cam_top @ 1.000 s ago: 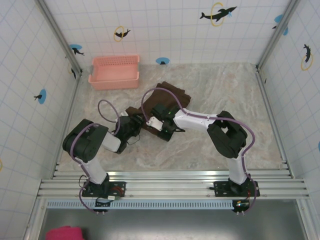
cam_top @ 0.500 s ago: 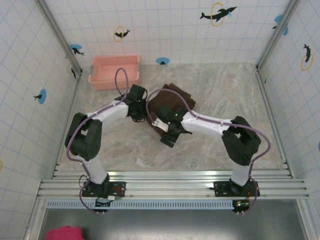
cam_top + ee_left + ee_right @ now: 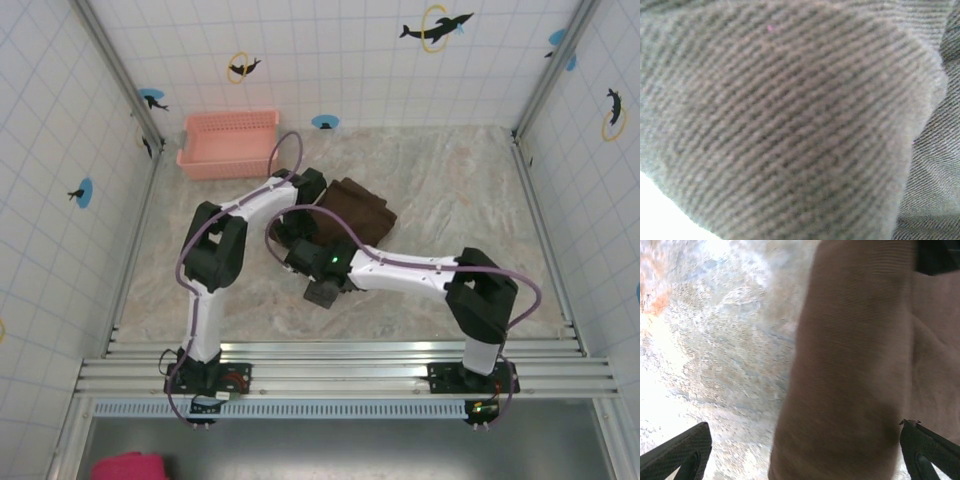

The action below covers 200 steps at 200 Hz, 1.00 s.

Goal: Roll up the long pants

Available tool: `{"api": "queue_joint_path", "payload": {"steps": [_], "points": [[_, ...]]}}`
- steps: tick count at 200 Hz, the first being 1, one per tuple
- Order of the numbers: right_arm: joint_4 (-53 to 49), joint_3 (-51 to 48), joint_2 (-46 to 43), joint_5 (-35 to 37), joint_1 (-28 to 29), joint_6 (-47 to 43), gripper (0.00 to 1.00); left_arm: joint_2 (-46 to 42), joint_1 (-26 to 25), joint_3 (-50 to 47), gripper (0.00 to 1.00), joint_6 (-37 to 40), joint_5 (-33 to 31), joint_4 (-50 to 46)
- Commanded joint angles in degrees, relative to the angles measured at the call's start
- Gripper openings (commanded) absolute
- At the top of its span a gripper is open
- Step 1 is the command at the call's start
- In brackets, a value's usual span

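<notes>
Cloth of the long pants (image 3: 790, 125) lies pressed right up against the left wrist camera, a dark brown ribbed weave with a rounded fold edge toward the right. From above, the left claw (image 3: 292, 226) sits at the near-left edge of the bundle, dark against dark fabric. I cannot tell whether it is wide, narrow or gripping.

In the overhead view the long pants form a compact, thick bundle on the tabletop (image 3: 450, 180). It lies just beyond and to the right of the left claw, and just beyond the right claw (image 3: 320, 290), which hangs at the bundle's near side.

Seen from its own wrist, the right claw (image 3: 802, 455) stands wide, its black fingertips (image 3: 677, 455) far apart at the two lower corners. A rolled length of the brown fabric runs straight ahead between them, closer to the right-hand finger. The left-hand finger is over bare marbled tabletop, clear of the cloth. Nothing is clamped between them.

A pink basket (image 3: 228, 143) stands beyond and to the left of the left claw, by the tiled back wall, well apart from the bundle.
</notes>
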Motion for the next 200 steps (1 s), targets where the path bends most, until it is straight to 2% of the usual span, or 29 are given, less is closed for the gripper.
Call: {"api": "queue_joint_path", "payload": {"steps": [1,16,53,88,93,98,106,117,125,145,160,176,180,182,183,188,200], "points": [[-1.72,3.33,4.5,12.28,3.02,2.61,1.0,5.97,-0.55,-2.74,0.0,-1.26,1.19,-12.85],[-4.51,4.81,8.68,22.41,4.7,5.0,1.0,5.97,-0.56,-2.78,0.0,-1.55,1.3,-12.66],[-4.89,3.86,14.76,29.41,7.77,11.69,1.0,5.89,-0.61,-1.99,0.0,-1.83,1.19,-13.12],[-13.84,6.56,22.47,39.51,9.99,22.82,0.99,5.64,-0.46,-1.68,0.0,-2.03,0.75,-13.98],[-13.96,6.36,22.94,39.93,10.2,23.54,0.95,5.55,-0.61,-1.91,0.0,-2.17,0.68,-14.04],[-13.89,6.04,23.27,40.0,10.35,24.33,0.85,5.41,-0.52,-2.24,0.0,-2.26,0.68,-13.94],[-13.7,5.71,23.62,39.8,10.57,25.32,0.64,5.21,-0.59,-2.64,0.0,-2.39,0.75,-13.83],[-13.0,5.54,24.05,38.81,10.65,25.37,0.3,5.02,-0.56,-3.08,0.0,-2.57,0.69,-13.83],[-12.66,5.44,24.24,38.64,10.73,25.24,0.01,4.8,-0.59,-3.32,0.0,-2.62,0.72,-13.68],[-10.4,4.35,23.76,37.42,10.49,23.52,0.0,3.88,-0.42,-4.25,0.0,-0.7,2.61,-10.42],[-5.15,1.24,20.98,32.08,9.62,19.46,0.0,-0.32,-0.32,-8.54,0.0,2.16,4.89,-0.91],[1.12,-2.56,17.31,21.4,7.41,14.28,0.0,-11.13,-0.31,-18.5,0.56,2.59,3.37,12.88],[2.04,-3.38,16.44,19.2,6.69,13.51,0.0,-14.15,-0.32,-20.75,0.73,2.68,2.51,15.65],[2.54,-3.61,16.06,17.92,6.33,13.09,0.0,-15.44,-0.23,-21.87,0.9,3.02,2.28,17.32],[2.76,-3.84,15.85,17.32,6.24,12.99,0.0,-16.33,-0.21,-22.38,0.94,3.28,2.23,18.14],[3.88,-4.83,15.01,13.94,5.21,11.56,0.0,-19.67,0.06,-24.78,0.97,4.22,2.02,21.58],[5.37,-5.99,13.78,6.2,2.58,9.03,0.0,-25.74,1.25,-27.24,0.97,5.75,2.1,23.93]]}}
